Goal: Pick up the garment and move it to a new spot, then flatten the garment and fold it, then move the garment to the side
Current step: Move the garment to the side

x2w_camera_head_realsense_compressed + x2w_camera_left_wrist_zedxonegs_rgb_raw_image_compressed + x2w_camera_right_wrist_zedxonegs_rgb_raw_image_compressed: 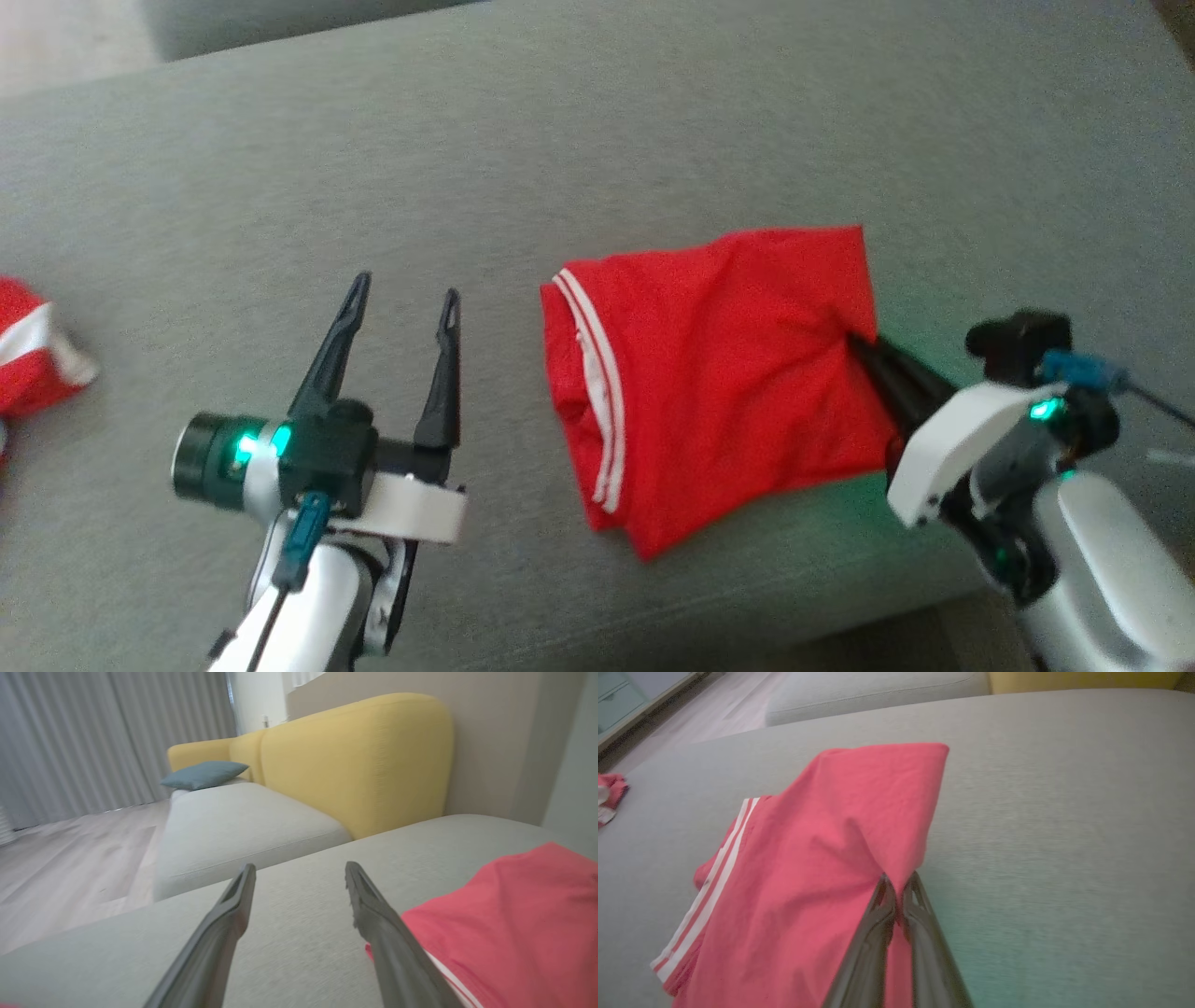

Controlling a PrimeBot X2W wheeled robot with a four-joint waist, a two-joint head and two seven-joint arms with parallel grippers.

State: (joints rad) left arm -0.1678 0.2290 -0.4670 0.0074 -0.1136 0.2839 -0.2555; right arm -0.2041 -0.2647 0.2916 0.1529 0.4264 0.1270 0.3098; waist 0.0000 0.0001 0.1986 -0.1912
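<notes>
Red garment [719, 373] on grey seat cushion [653, 140] — yellow backrest [364, 760], curtains [93, 737] beyond.

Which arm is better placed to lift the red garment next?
Right: the right pincer is shut on an edge of the red garment, while the left pincer hangs open beside it, holding nothing.

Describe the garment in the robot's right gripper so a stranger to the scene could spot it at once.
Start at the wide grey cushion; the red garment lies just right of its middle. Two white stripes run down its left side, and the right gripper pinches its right edge, unlike the crumpled red-and-white cloth at the cushion's far left.
</notes>
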